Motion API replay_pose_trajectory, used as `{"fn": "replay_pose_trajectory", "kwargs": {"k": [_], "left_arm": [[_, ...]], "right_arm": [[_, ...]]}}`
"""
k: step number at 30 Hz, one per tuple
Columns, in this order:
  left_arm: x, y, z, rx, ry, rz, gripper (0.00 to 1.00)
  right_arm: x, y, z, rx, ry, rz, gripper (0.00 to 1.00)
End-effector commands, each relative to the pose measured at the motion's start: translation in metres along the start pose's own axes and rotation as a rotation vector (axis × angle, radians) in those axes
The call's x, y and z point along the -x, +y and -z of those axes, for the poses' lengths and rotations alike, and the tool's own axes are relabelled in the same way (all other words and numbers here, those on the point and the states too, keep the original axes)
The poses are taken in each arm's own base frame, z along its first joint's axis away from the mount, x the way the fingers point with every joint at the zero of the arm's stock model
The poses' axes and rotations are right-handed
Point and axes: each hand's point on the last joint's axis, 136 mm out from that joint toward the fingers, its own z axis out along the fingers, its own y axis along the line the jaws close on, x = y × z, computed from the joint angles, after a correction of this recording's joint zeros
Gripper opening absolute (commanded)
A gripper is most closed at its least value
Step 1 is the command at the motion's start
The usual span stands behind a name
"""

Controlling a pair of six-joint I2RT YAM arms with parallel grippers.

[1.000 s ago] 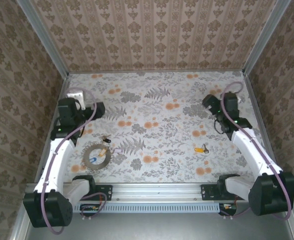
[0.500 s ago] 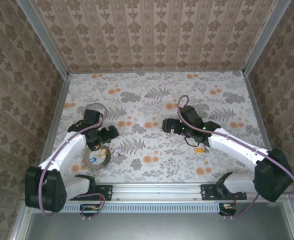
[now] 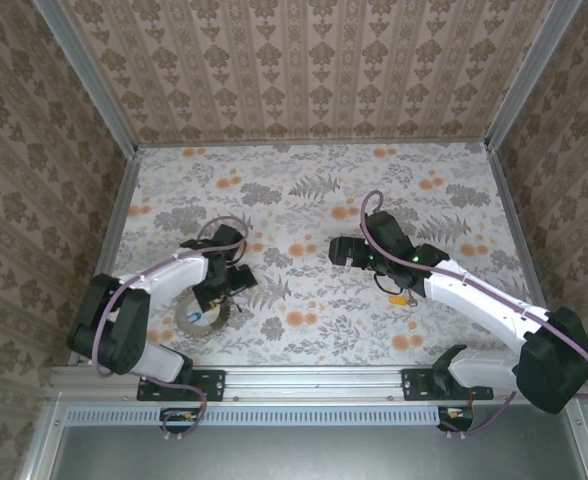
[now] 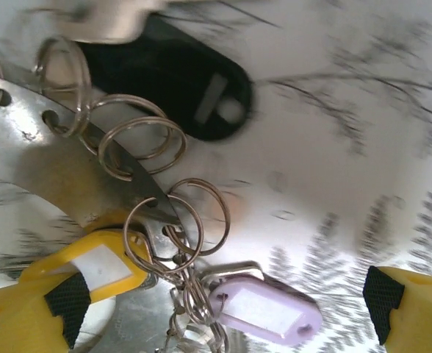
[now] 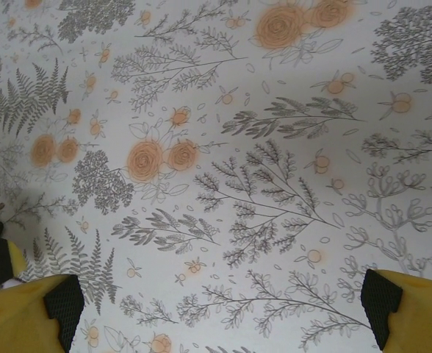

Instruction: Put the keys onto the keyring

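The keyring (image 3: 200, 316) lies flat on the floral counter (image 3: 314, 190), toward its near left part. In the left wrist view the keyring (image 4: 51, 173) appears as a curved silvery band pierced with small holes, and several thin split rings (image 4: 139, 140) are threaded through holes along its edge. A black-headed key (image 4: 194, 92) lies just beyond the band, touching the split rings. A yellow-headed key (image 4: 91, 268) and a lilac-headed key (image 4: 264, 312) sit at the band's near end, bunched on overlapping split rings. Whether each one hangs from the keyring itself cannot be told.

The left gripper (image 3: 228, 288) is right over the far right edge of the keyring. Its jaws stand wide apart. In the wrist view the left gripper (image 4: 227, 305) frames the key cluster. One yellow finger with a black pad is just beside the yellow-headed key, and the other is well off to the side over bare counter. It grips nothing.

Well to the right of the keyring, another yellow-headed key (image 3: 401, 297) lies on the counter, partly tucked against the right arm. The right gripper (image 3: 340, 250) is between that key and the keyring, farther back on the counter. The right gripper (image 5: 216, 301) has its jaws spread, with only patterned surface between them.
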Motion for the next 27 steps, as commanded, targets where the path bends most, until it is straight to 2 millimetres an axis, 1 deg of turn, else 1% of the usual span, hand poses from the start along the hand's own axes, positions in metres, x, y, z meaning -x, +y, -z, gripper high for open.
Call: {"fn": "replay_pose_trajectory", "kwargs": {"k": [1,3,6,9,10,11,13,14,16,17,20,21,22,23,24,25,26,27], "left_arm": [[-0.013,-0.051,-0.016,-0.084,0.047,-0.046,1.0],[-0.021,-0.079,-0.02,-0.1,0.064,-0.106,1.0],[-0.036,-0.133,-0.026,-0.165,0.087,-0.187,1.0],[-0.052,-0.182,-0.025,-0.211,0.12,-0.282,1.0],[-0.056,-0.196,-0.023,-0.226,0.123,-0.318,1.0],[-0.059,-0.206,-0.02,-0.238,0.125,-0.341,1.0],[-0.061,-0.225,-0.009,-0.277,0.118,-0.375,1.0],[-0.059,-0.228,-0.003,-0.29,0.109,-0.381,1.0],[-0.048,-0.229,0.014,-0.301,0.064,-0.389,1.0],[-0.043,-0.227,0.022,-0.306,0.041,-0.4,1.0],[-0.024,-0.216,0.055,-0.323,-0.04,-0.448,1.0],[-0.018,-0.209,0.066,-0.326,-0.071,-0.468,1.0],[-0.013,-0.201,0.076,-0.328,-0.103,-0.485,1.0],[-0.009,-0.194,0.084,-0.331,-0.133,-0.502,1.0],[-0.004,-0.185,0.093,-0.334,-0.165,-0.519,1.0],[-0.001,-0.175,0.097,-0.33,-0.19,-0.534,1.0],[0.0,-0.166,0.101,-0.328,-0.207,-0.556,1.0],[0.0,-0.156,0.103,-0.328,-0.221,-0.578,1.0]], "right_arm": [[0.01,-0.012,0.014,-0.064,-0.04,0.018,0.99],[0.017,-0.022,0.02,-0.105,-0.066,-0.004,1.0],[0.023,-0.045,0.029,-0.151,-0.087,-0.098,1.0],[0.019,-0.07,0.031,-0.127,-0.057,-0.246,1.0],[0.017,-0.078,0.031,-0.112,-0.046,-0.293,0.99],[0.014,-0.085,0.031,-0.107,-0.034,-0.324,1.0],[0.007,-0.097,0.033,-0.113,-0.012,-0.362,1.0],[0.004,-0.101,0.035,-0.119,-0.003,-0.36,1.0],[0.0,-0.101,0.037,-0.119,0.017,-0.322,0.98],[-0.008,-0.102,0.037,-0.13,0.054,-0.311,0.96],[-0.024,-0.1,0.034,-0.132,0.158,-0.3,0.85],[-0.032,-0.099,0.033,-0.131,0.212,-0.313,0.8],[-0.042,-0.097,0.031,-0.125,0.266,-0.334,0.71],[-0.051,-0.094,0.03,-0.111,0.31,-0.357,0.66],[-0.061,-0.09,0.028,-0.092,0.357,-0.381,0.64],[-0.07,-0.085,0.027,-0.072,0.393,-0.389,0.61],[-0.076,-0.078,0.027,-0.043,0.422,-0.386,0.57],[-0.081,-0.066,0.027,-0.002,0.446,-0.361,0.53]]}}
